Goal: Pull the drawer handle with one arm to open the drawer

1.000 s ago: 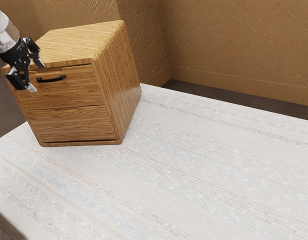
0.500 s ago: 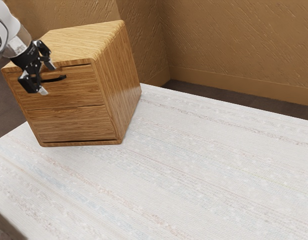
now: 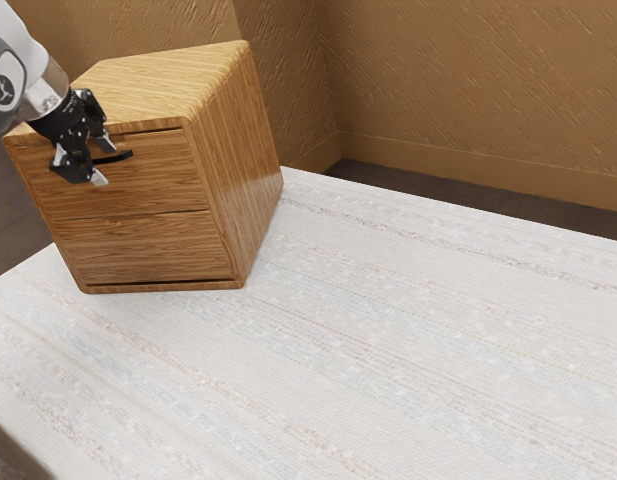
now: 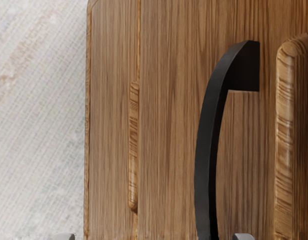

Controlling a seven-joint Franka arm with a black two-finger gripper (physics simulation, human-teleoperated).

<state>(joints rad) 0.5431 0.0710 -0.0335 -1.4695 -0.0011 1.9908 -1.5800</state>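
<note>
A wooden cabinet [image 3: 208,110] with two drawers stands on the table at the exterior view's left. The top drawer [image 3: 153,175] sits flush with the cabinet front and carries a black curved handle [image 3: 116,156]. My gripper [image 3: 99,162] is open at the handle's left end, one finger above the bar and one below it. In the wrist view the handle [image 4: 207,150] runs close in front of the hand across the drawer front [image 4: 163,120], between two fingertips [image 4: 242,236] apart at the picture's edge. The lower drawer [image 3: 143,250] has no handle that I can see.
The white woven table top [image 3: 388,340] stretches wide to the exterior view's right of the cabinet. Tan textured walls [image 3: 468,70] stand behind, with a dark floor strip at their foot.
My hand has moved to the exterior view's right and slightly down, from beside the cabinet's left edge to the handle. The drawer has not moved.
</note>
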